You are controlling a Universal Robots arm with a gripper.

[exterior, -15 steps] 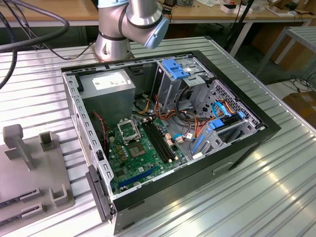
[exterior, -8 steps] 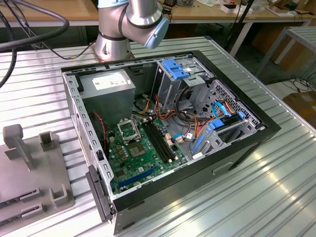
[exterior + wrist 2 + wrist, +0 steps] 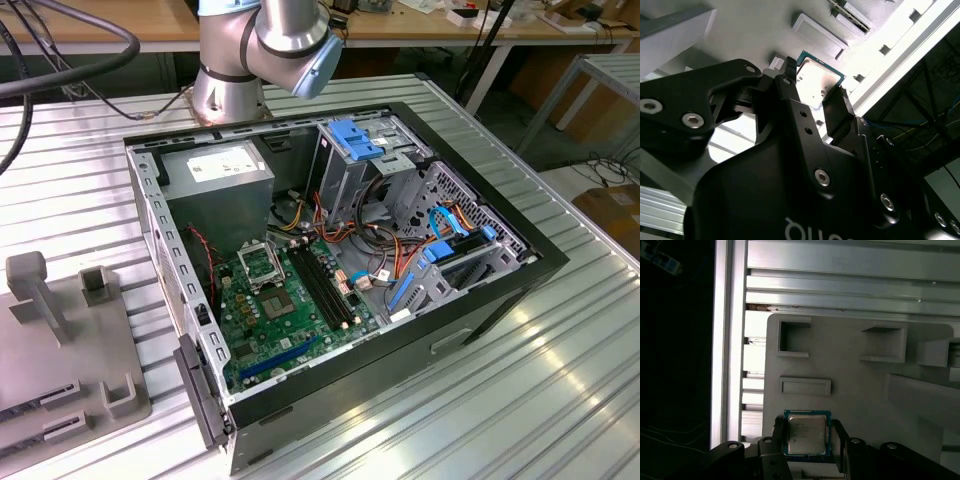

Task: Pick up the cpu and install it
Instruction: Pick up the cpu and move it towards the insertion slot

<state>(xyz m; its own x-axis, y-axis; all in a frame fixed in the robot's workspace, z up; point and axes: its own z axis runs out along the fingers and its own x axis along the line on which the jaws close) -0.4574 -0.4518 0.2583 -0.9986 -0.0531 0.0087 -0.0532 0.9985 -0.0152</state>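
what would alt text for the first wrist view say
The cpu, silvery face with a green rim, is gripped at two opposite edges by the black fingers. Beyond it lies a grey fixture tray with raised holders on a ribbed metal table, with the dark floor past the table's edge.

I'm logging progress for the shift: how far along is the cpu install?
Done: the pickup, it seems. The gripper appears clamped on the cpu, which looks lifted off the grey fixture plate.
In hand: the cpu, held over that plate beside the open computer case.
Left: the install itself. The motherboard socket in the exterior view looks unfilled.
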